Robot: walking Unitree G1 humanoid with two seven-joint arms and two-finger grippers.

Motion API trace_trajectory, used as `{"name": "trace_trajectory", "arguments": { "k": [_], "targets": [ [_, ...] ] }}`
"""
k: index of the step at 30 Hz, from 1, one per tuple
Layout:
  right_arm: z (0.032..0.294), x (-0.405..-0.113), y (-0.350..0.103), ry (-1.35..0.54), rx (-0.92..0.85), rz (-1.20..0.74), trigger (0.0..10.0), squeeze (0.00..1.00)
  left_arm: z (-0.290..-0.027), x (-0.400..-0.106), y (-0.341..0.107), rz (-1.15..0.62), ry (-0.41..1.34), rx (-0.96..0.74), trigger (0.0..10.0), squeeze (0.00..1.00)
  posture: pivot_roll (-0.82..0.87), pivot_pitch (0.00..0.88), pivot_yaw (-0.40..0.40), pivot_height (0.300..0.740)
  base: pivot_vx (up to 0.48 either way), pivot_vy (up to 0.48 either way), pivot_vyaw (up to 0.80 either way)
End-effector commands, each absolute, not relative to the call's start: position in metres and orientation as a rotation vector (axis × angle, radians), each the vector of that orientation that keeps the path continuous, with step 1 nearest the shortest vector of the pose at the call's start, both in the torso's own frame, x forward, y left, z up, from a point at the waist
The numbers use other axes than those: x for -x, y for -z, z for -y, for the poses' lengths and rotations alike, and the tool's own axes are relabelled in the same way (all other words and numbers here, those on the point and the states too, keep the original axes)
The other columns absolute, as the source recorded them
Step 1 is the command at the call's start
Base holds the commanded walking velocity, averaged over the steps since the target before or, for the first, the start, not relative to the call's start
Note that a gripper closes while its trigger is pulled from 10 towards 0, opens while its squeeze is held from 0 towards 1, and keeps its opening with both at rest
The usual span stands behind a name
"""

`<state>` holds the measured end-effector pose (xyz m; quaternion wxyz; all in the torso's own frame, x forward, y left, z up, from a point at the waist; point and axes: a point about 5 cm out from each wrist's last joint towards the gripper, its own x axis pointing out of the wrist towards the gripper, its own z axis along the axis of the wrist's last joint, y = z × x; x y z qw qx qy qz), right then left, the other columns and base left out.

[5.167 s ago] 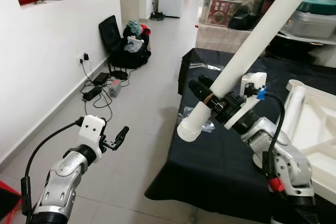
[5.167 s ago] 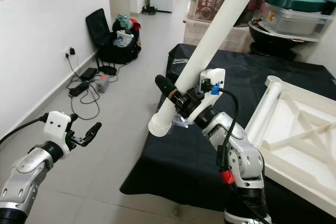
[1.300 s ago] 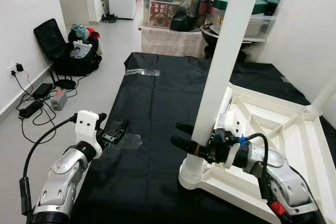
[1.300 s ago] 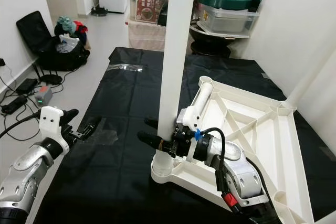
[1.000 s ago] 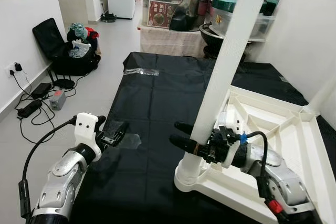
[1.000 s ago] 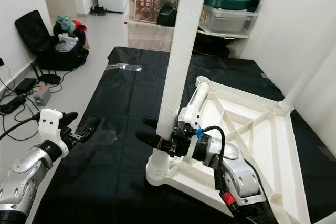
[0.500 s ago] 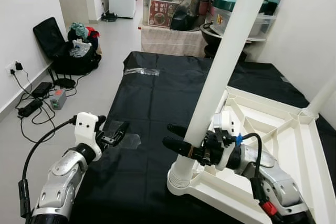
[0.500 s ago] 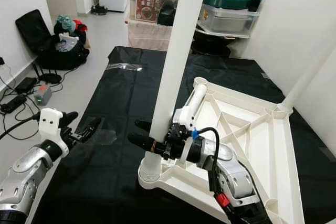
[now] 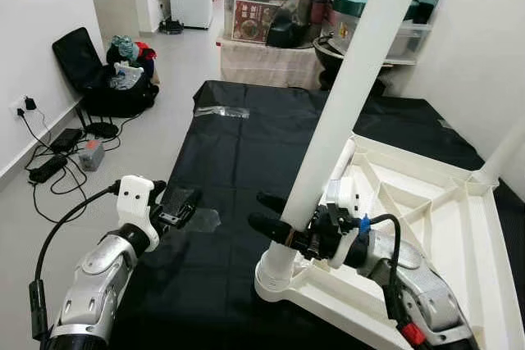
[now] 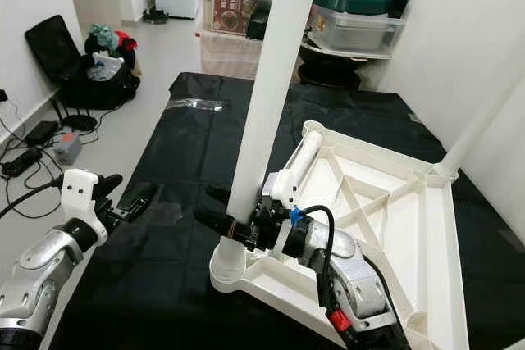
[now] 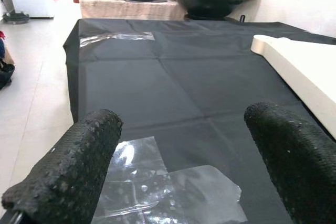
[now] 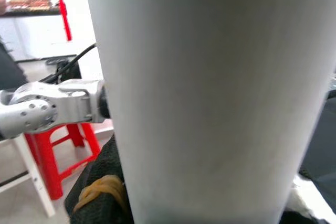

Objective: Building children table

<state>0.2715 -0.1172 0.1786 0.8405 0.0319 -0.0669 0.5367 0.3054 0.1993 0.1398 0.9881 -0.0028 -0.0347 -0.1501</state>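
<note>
Right arm bent at the elbow and reaching across the near corner of the upturned white tabletop (image 9: 426, 227), forearm roughly level, right gripper (image 9: 283, 223) clamped around the lower part of a long white table leg (image 9: 349, 96). Leg leaning toward the far side of the tabletop, foot end seated in the round socket (image 9: 275, 280) at that near corner, top end high above it. Black fingers (image 10: 215, 220) pointing away from the tabletop, closed on either side of the leg, seen pressed against it up close in the right wrist view. Left arm raised beside the tabletop's open left side, elbow bent, left gripper (image 9: 182, 205) hovering above a clear plastic sheet (image 11: 168, 192) on the black cloth (image 9: 246, 145), well apart from the leg. Its two fingers (image 11: 68, 171) spread wide, holding nothing, touching nothing. Second white leg (image 10: 472, 125) standing at the far right corner of the tabletop. Beyond the tabletop, a green-lidded pot (image 10: 361, 2) on a rack and a box (image 10: 225, 10); far off to its left on the tiled floor, a black bag (image 9: 123, 84) and cables with chargers (image 9: 61, 157) along the wall.
</note>
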Motion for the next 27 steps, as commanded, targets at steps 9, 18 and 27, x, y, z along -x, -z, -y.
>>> {"name": "trace_trajectory", "arguments": {
  "k": [9, 18, 27],
  "targets": [
    [0.135, -0.281, -0.141, -0.777, 0.076, -0.079, 10.0, 0.00, -0.197, -0.305, -0.138, 0.065, 0.303, 0.023, 10.0, 0.00, 0.10, 0.000, -0.102, 0.740, 0.000, 0.000, 0.00],
    [0.162, -0.296, -0.119, -0.305, 0.209, -0.246, 10.0, 0.00, -0.196, -0.306, -0.137, 0.066, 0.302, 0.025, 10.0, 0.00, 0.10, 0.000, -0.102, 0.740, 0.000, 0.000, 0.00],
    [0.186, -0.298, -0.109, 0.013, 0.044, -0.315, 10.0, 0.00, -0.194, -0.306, -0.136, 0.064, 0.304, 0.032, 10.0, 0.00, 0.09, 0.000, -0.103, 0.740, 0.000, 0.000, 0.00]
  ]
}}
